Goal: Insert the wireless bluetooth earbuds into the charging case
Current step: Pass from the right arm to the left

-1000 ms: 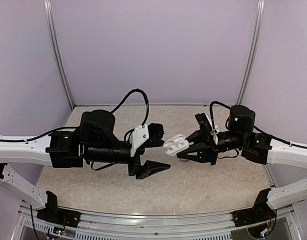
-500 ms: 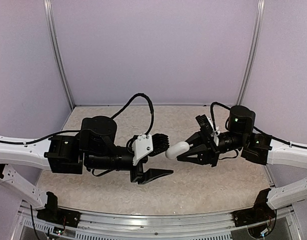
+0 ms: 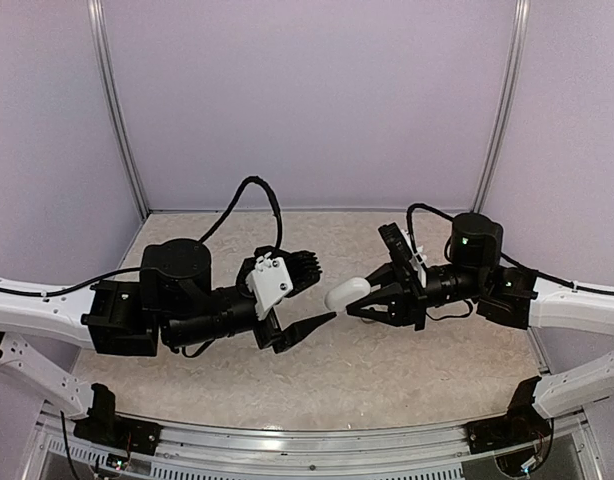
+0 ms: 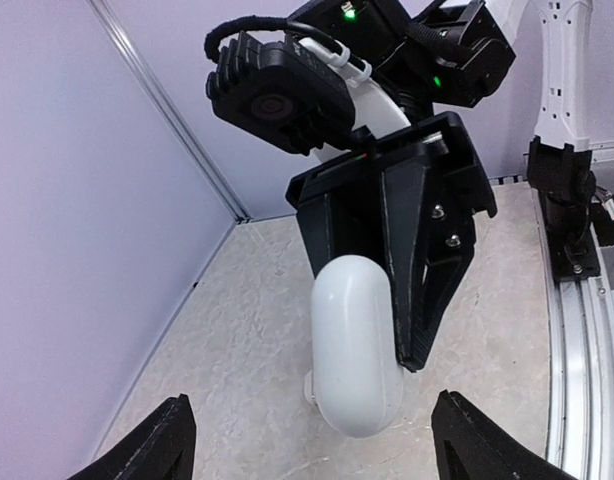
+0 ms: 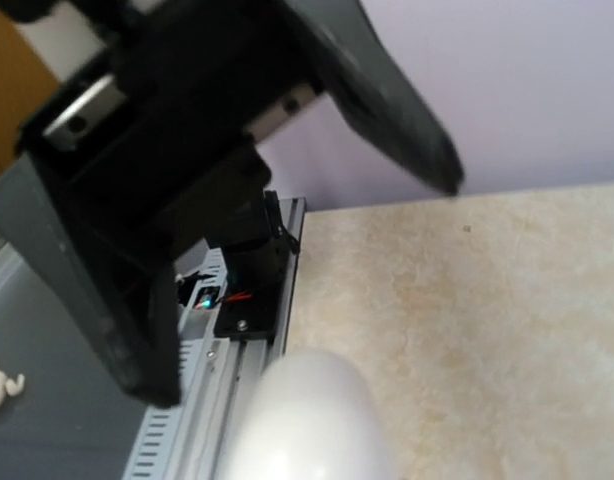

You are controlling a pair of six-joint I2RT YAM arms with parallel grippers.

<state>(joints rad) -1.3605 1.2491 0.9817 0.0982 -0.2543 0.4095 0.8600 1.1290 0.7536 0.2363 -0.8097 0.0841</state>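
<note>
Pale lilac walls close in the back and both sides, joined by slim metal corner posts. The tabletop is beige, mottled like stone, evenly lit. A slotted aluminium rail runs along its near edge

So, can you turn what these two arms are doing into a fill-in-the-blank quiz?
The right hand grips the case, whose colour is ___.
The left hand stands ___, holding nothing.
The case hangs ___ the table, not touching it.
Missing words: white, open, above.
</note>
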